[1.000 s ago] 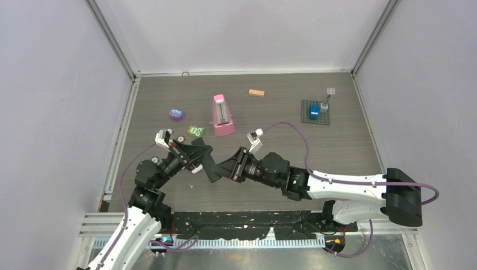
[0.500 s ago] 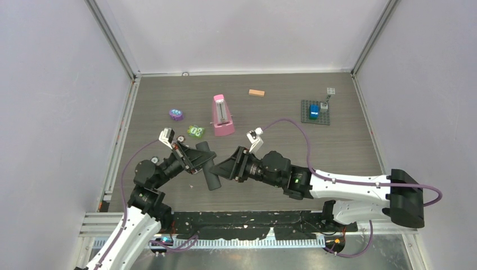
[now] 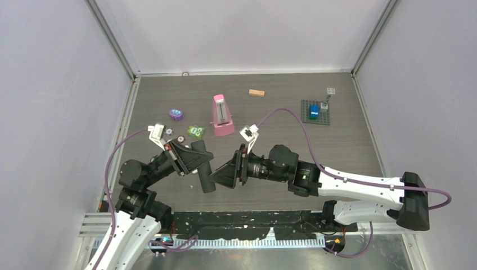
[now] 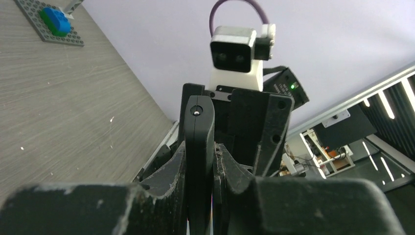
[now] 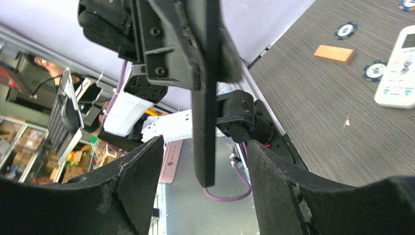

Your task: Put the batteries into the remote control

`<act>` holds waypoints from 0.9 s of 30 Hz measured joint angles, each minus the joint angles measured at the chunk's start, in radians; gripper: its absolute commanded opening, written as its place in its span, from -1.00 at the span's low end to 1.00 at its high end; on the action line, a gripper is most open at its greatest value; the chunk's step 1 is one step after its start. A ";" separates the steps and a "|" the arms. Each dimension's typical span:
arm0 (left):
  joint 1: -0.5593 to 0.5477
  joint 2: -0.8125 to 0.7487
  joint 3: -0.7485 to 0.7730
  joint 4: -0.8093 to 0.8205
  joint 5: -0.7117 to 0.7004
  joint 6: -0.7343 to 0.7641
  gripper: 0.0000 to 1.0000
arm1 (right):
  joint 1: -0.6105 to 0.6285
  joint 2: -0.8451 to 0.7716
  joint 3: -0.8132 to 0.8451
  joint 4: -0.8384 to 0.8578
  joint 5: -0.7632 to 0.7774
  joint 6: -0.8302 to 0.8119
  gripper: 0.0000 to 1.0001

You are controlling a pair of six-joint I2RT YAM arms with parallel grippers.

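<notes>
The remote control (image 3: 203, 169) is a slim black bar held edge-on above the near part of the table. My left gripper (image 3: 193, 160) is shut on it; in the left wrist view the remote control (image 4: 199, 142) stands upright, pinched in my left gripper (image 4: 200, 196). My right gripper (image 3: 224, 173) faces it from the right and is open. In the right wrist view the lower end of the remote control (image 5: 204, 122) hangs inside my right gripper (image 5: 204, 143), touching neither finger. No batteries are in view.
A pink wedge-shaped object (image 3: 222, 115), a tan block (image 3: 256, 93), a purple toy (image 3: 176, 115), a green toy (image 3: 196, 131) and a grey baseplate (image 3: 306, 117) with a blue brick (image 3: 314, 110) lie farther back. A white remote (image 5: 399, 68), poker chips (image 5: 346, 30) and a tan block (image 5: 334, 54) show on the table.
My right gripper has opened and let go of the black remote. My left arm has risen a little, keeping the remote in its grip.
</notes>
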 measured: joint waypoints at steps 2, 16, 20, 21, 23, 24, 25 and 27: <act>0.000 0.000 0.000 -0.003 0.018 0.018 -1.00 | 0.004 0.027 0.032 0.001 -0.041 -0.029 0.33; 0.000 0.001 0.005 0.008 0.085 0.034 -1.00 | 0.031 0.138 0.112 0.020 -0.114 -0.086 -0.29; 0.000 0.001 0.005 0.026 0.094 0.026 -1.00 | 0.031 0.144 0.104 0.047 -0.113 -0.076 -0.47; 0.000 0.001 0.005 0.032 0.095 0.022 -0.96 | 0.031 0.144 0.102 0.052 -0.111 -0.075 -0.50; -0.001 0.001 0.005 0.045 0.098 0.013 -0.85 | 0.031 0.144 0.099 0.062 -0.110 -0.065 -0.63; -0.001 0.001 0.005 0.051 0.100 0.011 -0.76 | 0.031 0.144 0.099 0.065 -0.110 -0.063 -0.70; -0.001 0.001 0.005 0.060 0.102 0.009 -0.64 | 0.031 0.144 0.099 0.069 -0.110 -0.056 -0.76; -0.001 0.001 0.004 0.068 0.103 0.007 -0.29 | 0.031 0.144 0.098 0.075 -0.108 -0.051 -0.82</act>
